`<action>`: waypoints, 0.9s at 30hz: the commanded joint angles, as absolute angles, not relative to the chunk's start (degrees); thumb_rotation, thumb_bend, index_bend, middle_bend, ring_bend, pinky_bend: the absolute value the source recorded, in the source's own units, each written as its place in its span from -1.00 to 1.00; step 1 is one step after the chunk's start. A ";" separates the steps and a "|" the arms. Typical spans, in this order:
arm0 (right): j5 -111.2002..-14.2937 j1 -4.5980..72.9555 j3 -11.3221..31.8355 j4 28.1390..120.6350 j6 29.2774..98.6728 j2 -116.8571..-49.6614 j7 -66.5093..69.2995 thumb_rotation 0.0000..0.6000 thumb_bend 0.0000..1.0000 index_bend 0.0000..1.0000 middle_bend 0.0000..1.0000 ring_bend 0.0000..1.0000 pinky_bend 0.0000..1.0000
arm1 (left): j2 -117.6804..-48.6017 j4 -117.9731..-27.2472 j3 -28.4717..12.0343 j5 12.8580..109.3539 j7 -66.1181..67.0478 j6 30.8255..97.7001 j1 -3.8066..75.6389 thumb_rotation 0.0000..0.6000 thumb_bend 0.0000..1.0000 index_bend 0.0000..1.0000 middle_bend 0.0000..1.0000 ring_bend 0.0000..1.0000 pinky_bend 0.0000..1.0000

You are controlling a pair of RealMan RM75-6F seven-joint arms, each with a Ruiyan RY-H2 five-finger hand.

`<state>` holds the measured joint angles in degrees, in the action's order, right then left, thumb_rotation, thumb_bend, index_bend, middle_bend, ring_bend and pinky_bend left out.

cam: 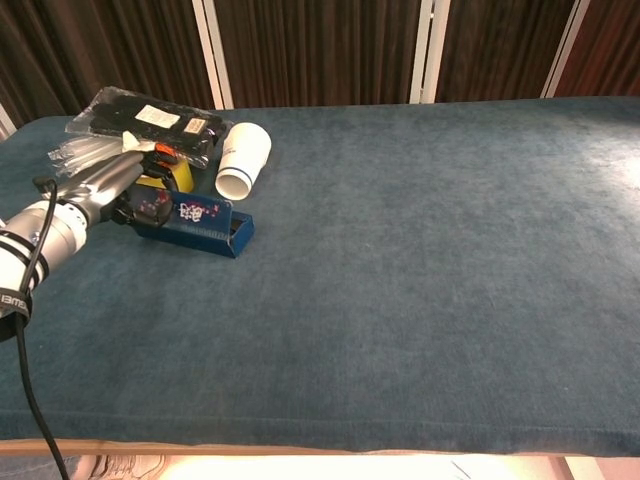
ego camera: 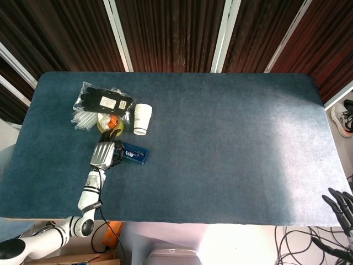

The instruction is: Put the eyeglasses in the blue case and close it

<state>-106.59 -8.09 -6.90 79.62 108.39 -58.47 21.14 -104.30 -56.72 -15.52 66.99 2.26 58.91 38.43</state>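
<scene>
Right hand (ego camera: 341,205) shows only in head view.

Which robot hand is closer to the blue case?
The left hand. It is right at the blue case, touching its left end. The right hand hangs far away, past the table's near right corner.
</scene>
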 commanded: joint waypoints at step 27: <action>-104.96 -8.21 -6.17 79.96 107.99 -58.17 22.06 1.00 -0.76 -1.00 -1.00 -1.00 -1.00 | -112.47 -43.25 -19.12 63.53 3.48 53.48 44.75 1.00 -0.02 0.37 -0.80 -1.00 -0.87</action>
